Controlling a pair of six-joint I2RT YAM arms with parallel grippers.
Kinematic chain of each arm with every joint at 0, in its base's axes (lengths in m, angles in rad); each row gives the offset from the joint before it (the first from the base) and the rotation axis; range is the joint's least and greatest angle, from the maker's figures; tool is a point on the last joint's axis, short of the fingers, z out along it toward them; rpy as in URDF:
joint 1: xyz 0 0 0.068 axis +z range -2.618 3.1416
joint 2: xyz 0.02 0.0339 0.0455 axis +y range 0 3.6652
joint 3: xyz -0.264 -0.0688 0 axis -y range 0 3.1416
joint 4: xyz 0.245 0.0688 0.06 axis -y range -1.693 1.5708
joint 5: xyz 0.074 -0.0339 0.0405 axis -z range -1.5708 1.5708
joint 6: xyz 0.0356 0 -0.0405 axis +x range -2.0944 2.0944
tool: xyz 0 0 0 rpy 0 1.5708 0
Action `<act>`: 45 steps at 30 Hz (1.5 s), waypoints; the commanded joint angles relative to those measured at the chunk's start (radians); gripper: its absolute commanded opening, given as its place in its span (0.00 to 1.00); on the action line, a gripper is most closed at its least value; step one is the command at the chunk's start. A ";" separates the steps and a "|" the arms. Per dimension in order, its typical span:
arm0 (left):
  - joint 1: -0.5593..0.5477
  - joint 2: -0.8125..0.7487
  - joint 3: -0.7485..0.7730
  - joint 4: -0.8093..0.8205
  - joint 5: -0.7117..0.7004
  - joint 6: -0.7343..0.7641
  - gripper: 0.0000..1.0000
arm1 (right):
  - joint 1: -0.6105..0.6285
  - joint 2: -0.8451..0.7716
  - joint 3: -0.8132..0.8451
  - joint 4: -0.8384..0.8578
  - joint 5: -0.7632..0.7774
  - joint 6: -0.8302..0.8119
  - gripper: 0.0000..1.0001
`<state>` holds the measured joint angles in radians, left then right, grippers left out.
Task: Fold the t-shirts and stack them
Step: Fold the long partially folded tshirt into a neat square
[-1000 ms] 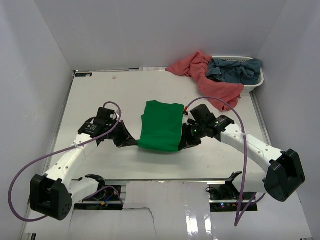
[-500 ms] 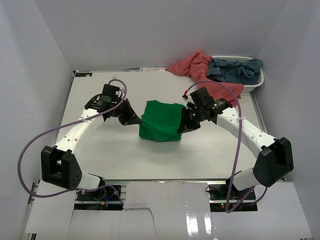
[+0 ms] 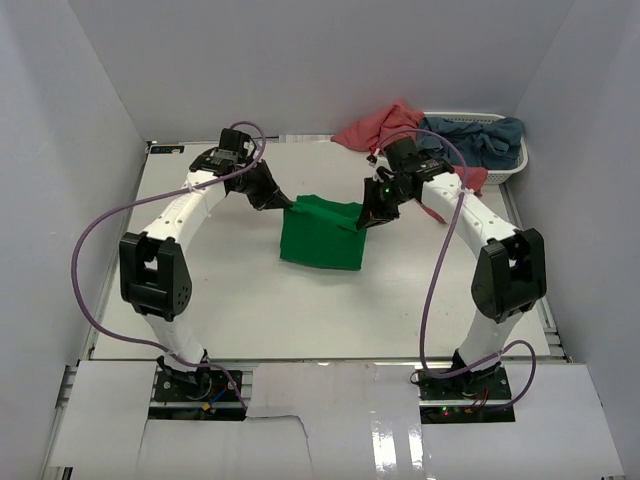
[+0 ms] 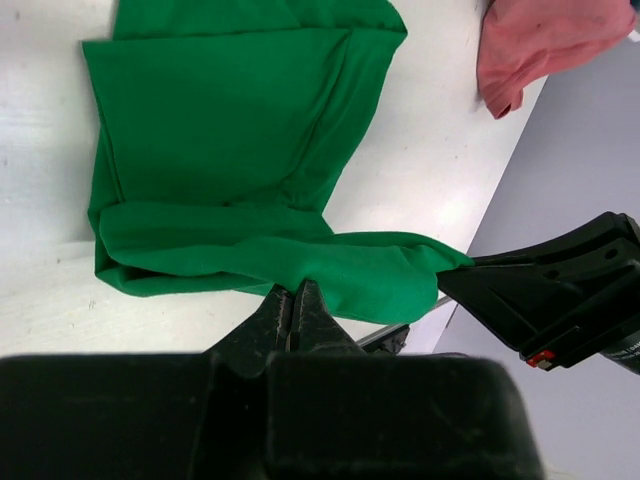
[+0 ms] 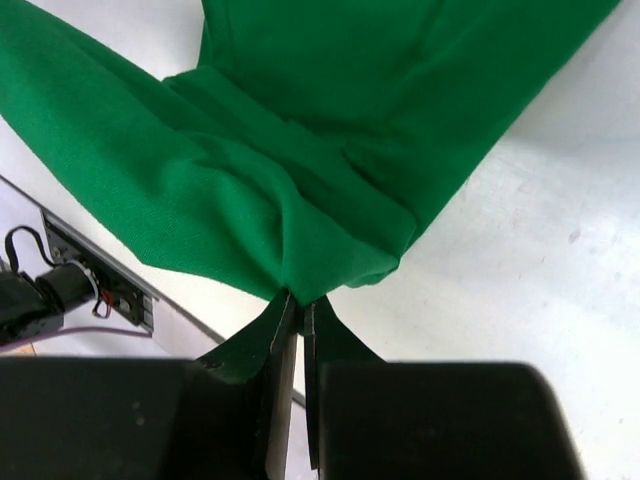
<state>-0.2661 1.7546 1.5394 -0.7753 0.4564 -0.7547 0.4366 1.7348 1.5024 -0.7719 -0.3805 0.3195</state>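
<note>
The bright green t-shirt (image 3: 322, 236) lies folded in the middle of the table. My left gripper (image 3: 285, 204) is shut on its near left corner. My right gripper (image 3: 364, 220) is shut on its near right corner. Both hold the near edge lifted above the table, and the cloth hangs between them. The salmon-pink t-shirt (image 3: 390, 133) lies crumpled at the back right, partly over the basket rim; it also shows in the left wrist view (image 4: 545, 40). The grey-blue t-shirt (image 3: 470, 138) lies bunched in the basket.
A white slatted basket (image 3: 505, 175) stands in the back right corner by the right wall. White walls close in the table (image 3: 200, 290) on three sides. The arms' purple cables loop over the table's left and right sides.
Both grippers moved from the shirt's near edge toward the back of the table, carrying that edge over the shirt. The green shirt is now folded shorter and sits further back.
</note>
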 commanded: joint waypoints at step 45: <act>0.030 0.645 0.591 0.200 -0.010 -0.032 0.00 | -0.214 0.684 0.561 0.405 -0.198 -0.056 0.08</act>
<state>-0.2413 2.4657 2.1326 -0.6010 0.4583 -0.7826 0.2245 2.4016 2.0163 -0.4652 -0.5407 0.2588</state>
